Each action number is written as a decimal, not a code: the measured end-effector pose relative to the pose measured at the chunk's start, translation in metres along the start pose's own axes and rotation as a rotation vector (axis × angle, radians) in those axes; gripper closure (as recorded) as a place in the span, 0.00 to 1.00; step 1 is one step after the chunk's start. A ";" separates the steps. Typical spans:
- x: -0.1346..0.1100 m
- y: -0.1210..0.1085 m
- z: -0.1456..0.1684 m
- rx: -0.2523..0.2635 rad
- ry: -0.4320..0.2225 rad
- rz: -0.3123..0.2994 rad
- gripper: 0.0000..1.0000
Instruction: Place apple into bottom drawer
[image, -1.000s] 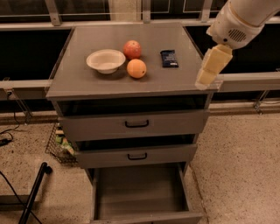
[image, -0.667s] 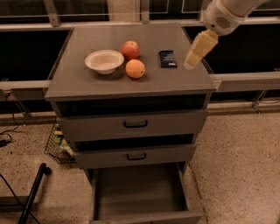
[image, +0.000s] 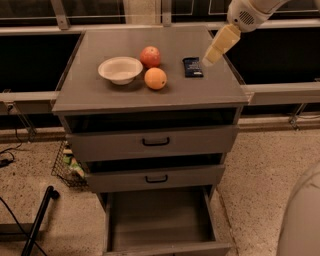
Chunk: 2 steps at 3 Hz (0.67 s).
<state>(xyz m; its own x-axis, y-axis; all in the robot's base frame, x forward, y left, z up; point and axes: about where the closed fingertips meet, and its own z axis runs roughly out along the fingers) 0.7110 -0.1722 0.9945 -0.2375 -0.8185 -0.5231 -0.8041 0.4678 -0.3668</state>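
The apple (image: 150, 56), red with yellowish patches, sits on top of the grey cabinet (image: 100, 95), just behind an evenly orange fruit (image: 155, 78). The bottom drawer (image: 160, 220) is pulled out at the cabinet's foot, and its grey floor is bare. My gripper (image: 218, 46) hangs above the right part of the cabinet top, to the right of the apple and apart from it, next to a dark packet (image: 192, 66). It holds nothing that I can see.
A white bowl (image: 120, 69) stands left of the fruits. The two upper drawers (image: 155, 142) with black handles are shut. A wire basket (image: 67, 165) sits on the floor to the left, and a black pole (image: 37, 220) leans at lower left.
My gripper has moved to the left, from off the cabinet's right edge to over the top beside the dark packet. The fruits and bowl have not moved.
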 end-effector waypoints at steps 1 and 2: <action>0.004 -0.008 0.012 0.005 -0.017 0.025 0.00; -0.005 -0.018 0.032 0.010 -0.061 0.034 0.00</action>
<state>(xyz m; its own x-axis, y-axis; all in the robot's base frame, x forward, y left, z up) 0.7443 -0.1663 0.9788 -0.2304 -0.7806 -0.5810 -0.7909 0.4981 -0.3556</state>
